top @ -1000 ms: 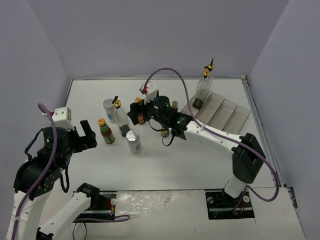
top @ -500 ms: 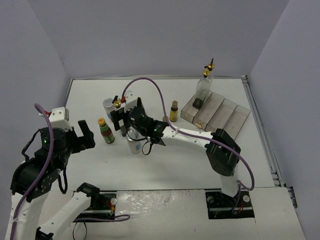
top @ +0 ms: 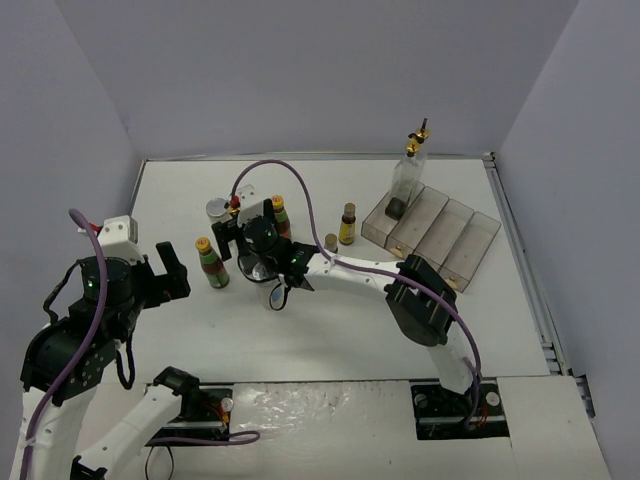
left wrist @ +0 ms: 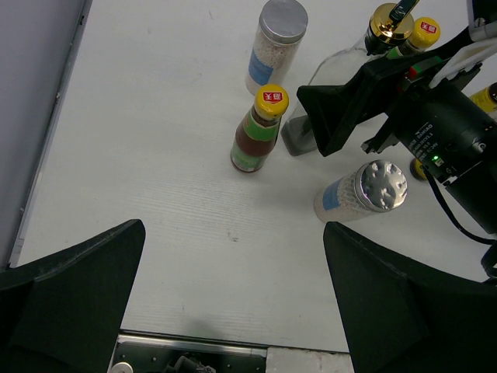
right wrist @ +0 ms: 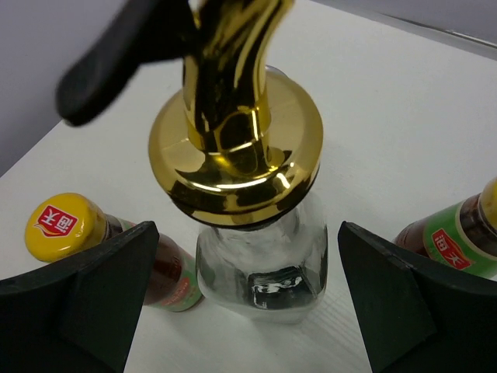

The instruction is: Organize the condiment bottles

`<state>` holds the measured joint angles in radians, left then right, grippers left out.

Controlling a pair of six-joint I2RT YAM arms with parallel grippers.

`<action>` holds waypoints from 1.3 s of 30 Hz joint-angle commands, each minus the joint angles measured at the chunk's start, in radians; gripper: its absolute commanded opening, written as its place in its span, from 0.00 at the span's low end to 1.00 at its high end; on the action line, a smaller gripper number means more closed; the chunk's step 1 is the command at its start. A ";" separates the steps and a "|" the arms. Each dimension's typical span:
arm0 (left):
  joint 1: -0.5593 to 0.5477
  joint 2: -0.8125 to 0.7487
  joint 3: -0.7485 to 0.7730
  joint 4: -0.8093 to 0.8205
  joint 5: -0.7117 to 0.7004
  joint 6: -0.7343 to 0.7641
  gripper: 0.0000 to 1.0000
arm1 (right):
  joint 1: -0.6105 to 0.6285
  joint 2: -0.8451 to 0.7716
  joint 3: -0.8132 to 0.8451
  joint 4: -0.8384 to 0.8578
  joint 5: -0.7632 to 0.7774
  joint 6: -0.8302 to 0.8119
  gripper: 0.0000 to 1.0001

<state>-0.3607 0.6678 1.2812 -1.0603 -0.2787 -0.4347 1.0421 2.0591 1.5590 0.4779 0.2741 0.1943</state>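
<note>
My right gripper (top: 243, 232) is open, its jaws either side of a clear glass bottle (right wrist: 264, 264) with a gold pourer (right wrist: 233, 148), with gaps on both sides. Red-sauce bottles with yellow caps stand to its left (right wrist: 66, 229) and right (right wrist: 458, 241). My left gripper (left wrist: 233, 311) is open and empty over bare table, near one red-sauce bottle (left wrist: 260, 128). A white shaker (left wrist: 365, 193) stands to the right and another shaker (left wrist: 276, 47) further off. Two small dark bottles (top: 347, 225) stand mid-table. Another glass bottle (top: 410, 165) stands in the rack.
The clear plastic rack (top: 450, 240) sits at the back right, with a glass bottle in its left compartment. White walls enclose the table on three sides. The right arm (top: 360, 272) stretches across the middle of the table.
</note>
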 commanded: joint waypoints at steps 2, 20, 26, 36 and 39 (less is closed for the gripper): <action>-0.004 0.016 0.033 0.028 -0.014 0.004 0.97 | 0.007 0.011 0.062 0.045 0.073 0.025 0.91; -0.003 0.012 0.027 0.032 -0.016 0.011 0.97 | -0.003 -0.028 0.066 0.060 0.083 -0.006 0.03; -0.003 0.013 0.018 0.044 -0.017 0.013 0.97 | -0.007 -0.120 0.107 0.037 0.042 -0.073 0.00; -0.003 0.018 -0.002 0.069 -0.007 0.009 0.97 | -0.054 -0.331 0.178 -0.053 0.108 -0.159 0.00; -0.004 0.018 -0.011 0.072 -0.005 0.008 0.97 | -0.104 -0.393 0.177 -0.086 0.161 -0.159 0.00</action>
<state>-0.3607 0.6674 1.2780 -1.0513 -0.2783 -0.4309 1.0079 1.8630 1.6488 0.2949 0.3211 0.0662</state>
